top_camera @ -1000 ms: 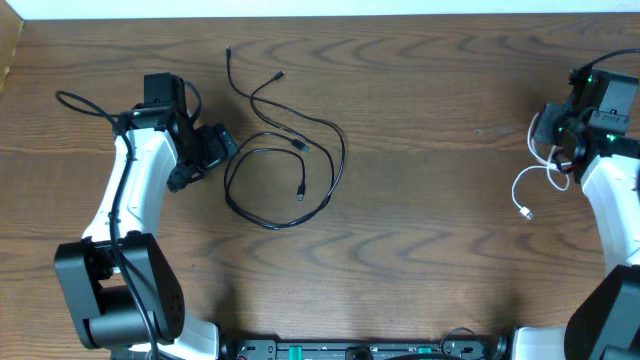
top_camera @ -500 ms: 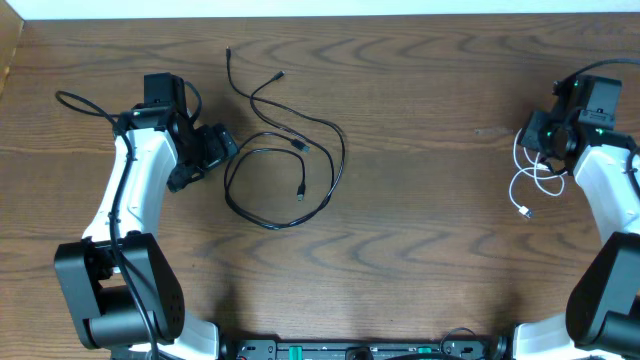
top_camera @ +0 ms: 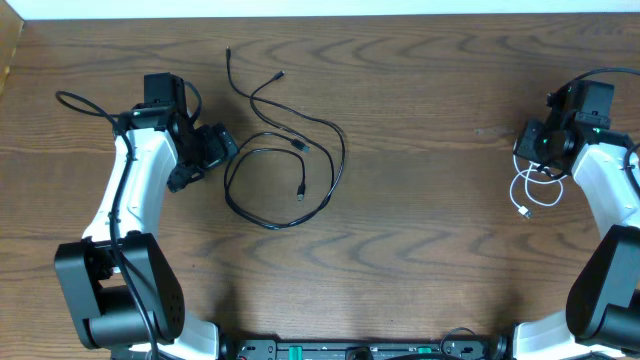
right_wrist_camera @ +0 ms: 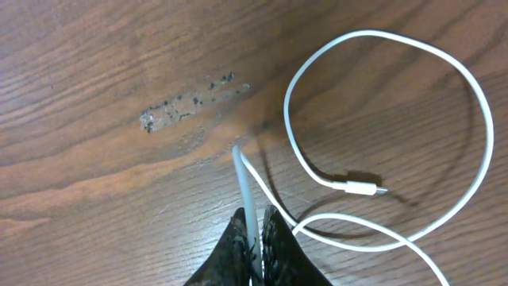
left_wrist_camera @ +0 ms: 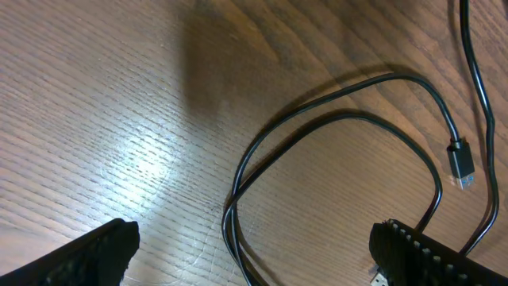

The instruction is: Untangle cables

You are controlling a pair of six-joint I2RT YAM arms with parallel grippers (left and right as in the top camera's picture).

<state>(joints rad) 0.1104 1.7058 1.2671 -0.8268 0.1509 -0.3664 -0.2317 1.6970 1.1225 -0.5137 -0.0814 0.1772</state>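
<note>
Black cables [left_wrist_camera: 349,116]: loose loops left of centre, under left gripper [left_wrist_camera: 255,234], fingers wide, empty. White cable [right_wrist_camera: 244,187]: far right, pinched by right gripper [right_wrist_camera: 254,238]. Likely light, limp; best gripped mid-run.

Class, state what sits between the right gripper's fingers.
The right gripper pinches a white cable strand; its loop and plug lie on the table. The pinched stretch is visible between the fingertips.

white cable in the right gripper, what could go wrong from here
The right gripper pinches the white cable only at its tips; a pull may slip it free. Its loops overlap near the plug and could tighten. The open left gripper hangs over two black cable strands and might grab both.
</note>
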